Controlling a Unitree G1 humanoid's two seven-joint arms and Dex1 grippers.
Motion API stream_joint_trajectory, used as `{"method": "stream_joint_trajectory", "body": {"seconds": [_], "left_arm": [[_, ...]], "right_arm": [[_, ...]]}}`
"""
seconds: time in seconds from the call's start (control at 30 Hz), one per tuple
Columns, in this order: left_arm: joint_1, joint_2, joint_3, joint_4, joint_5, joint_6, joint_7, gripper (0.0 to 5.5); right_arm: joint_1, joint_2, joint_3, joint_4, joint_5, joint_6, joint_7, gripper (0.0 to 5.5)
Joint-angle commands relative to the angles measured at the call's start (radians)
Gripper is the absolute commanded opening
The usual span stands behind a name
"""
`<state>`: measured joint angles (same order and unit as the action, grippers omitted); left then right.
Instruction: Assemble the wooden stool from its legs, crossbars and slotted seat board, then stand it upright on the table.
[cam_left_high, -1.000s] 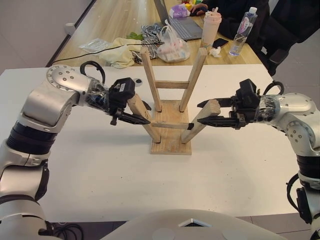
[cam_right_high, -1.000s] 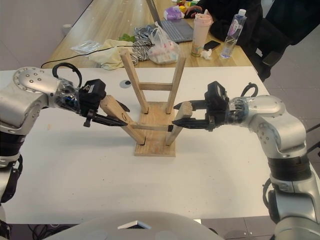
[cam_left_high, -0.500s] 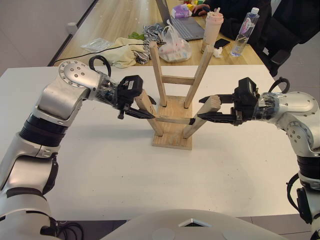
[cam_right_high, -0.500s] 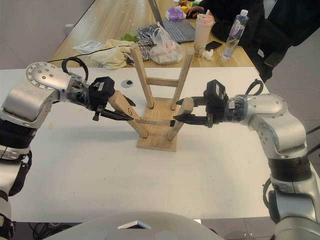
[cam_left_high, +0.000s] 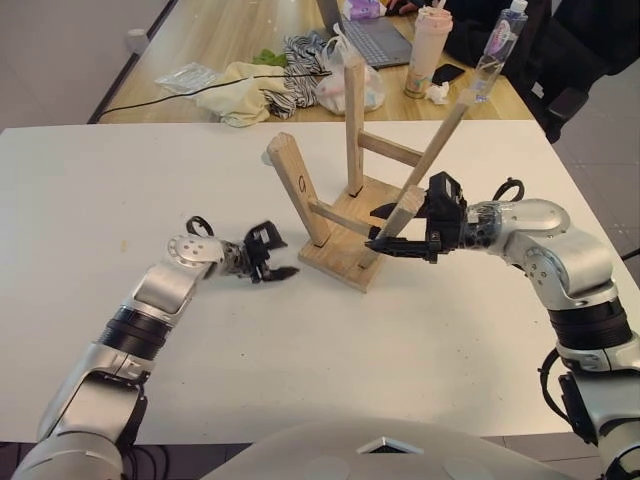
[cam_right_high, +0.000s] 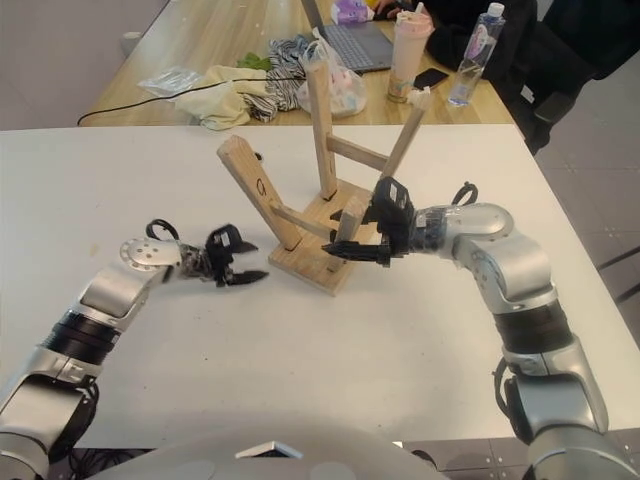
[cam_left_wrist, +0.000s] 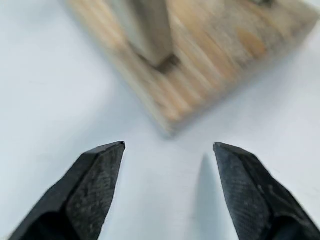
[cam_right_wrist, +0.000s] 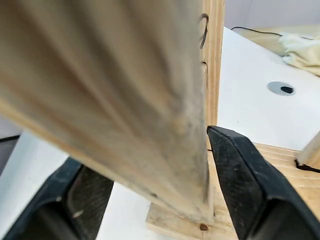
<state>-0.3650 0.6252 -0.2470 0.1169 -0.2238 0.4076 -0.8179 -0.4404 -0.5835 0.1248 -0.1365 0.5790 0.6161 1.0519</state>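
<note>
Mid-table, stool (cam_left_high: 350, 190) sits legs-up on its seat (cam_left_high: 335, 262). R gripper (cam_left_high: 375, 230) pinches a leg (cam_left_high: 412, 198); L gripper (cam_left_high: 280, 252) spread, empty, beside seat corner. Brace L at that edge, then you tip slow w/ R.

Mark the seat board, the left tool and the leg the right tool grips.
seat board (cam_left_high: 338, 262): left eye view, bare front part.
left tool (cam_left_wrist: 169, 147): left wrist view, midway between fingertips.
leg (cam_right_wrist: 125, 90): right wrist view, its broad face.
</note>
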Motion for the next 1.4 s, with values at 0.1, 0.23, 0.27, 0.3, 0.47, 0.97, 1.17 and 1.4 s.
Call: {"method": "stream_joint_trajectory", "body": {"seconds": [0.1,0.23,0.27,0.3,0.47,0.97,1.17,1.4], "left_arm": [[0.0,-0.157,0.148,0.001,-0.067,-0.017,0.144,3.25],[-0.011,-0.229,0.222,0.106,-0.03,-0.087,0.282,3.25],[-0.014,-0.243,0.241,0.13,-0.033,-0.086,0.309,3.25],[-0.016,-0.256,0.258,0.145,-0.038,-0.079,0.33,3.25],[-0.022,-0.343,0.337,0.189,-0.071,0.009,0.468,3.25],[-0.249,-0.556,0.363,0.394,-0.067,-0.068,0.627,1.59],[-0.15,-0.458,0.399,0.484,-0.007,-0.205,0.588,1.59],[0.192,-0.351,0.415,0.091,-0.123,-0.142,0.355,2.24]], "right_arm": [[-0.098,0.041,-0.144,-0.04,0.181,0.121,-0.047,3.04],[-0.137,0.004,-0.246,-0.108,0.384,0.251,-0.048,3.04],[-0.161,0.017,-0.288,-0.098,0.436,0.27,-0.083,3.04],[-0.189,0.033,-0.333,-0.07,0.48,0.281,-0.129,3.04],[-0.171,0.041,-0.412,0.082,0.352,0.165,-0.338,3.04],[-0.12,0.237,0.366,0.132,-0.446,-0.017,-0.484,0.49],[-0.011,0.154,0.258,0.036,-0.454,-0.041,-0.445,0.02],[0.167,-0.032,0.037,-0.201,-0.141,0.163,-0.176,0.77]]}}
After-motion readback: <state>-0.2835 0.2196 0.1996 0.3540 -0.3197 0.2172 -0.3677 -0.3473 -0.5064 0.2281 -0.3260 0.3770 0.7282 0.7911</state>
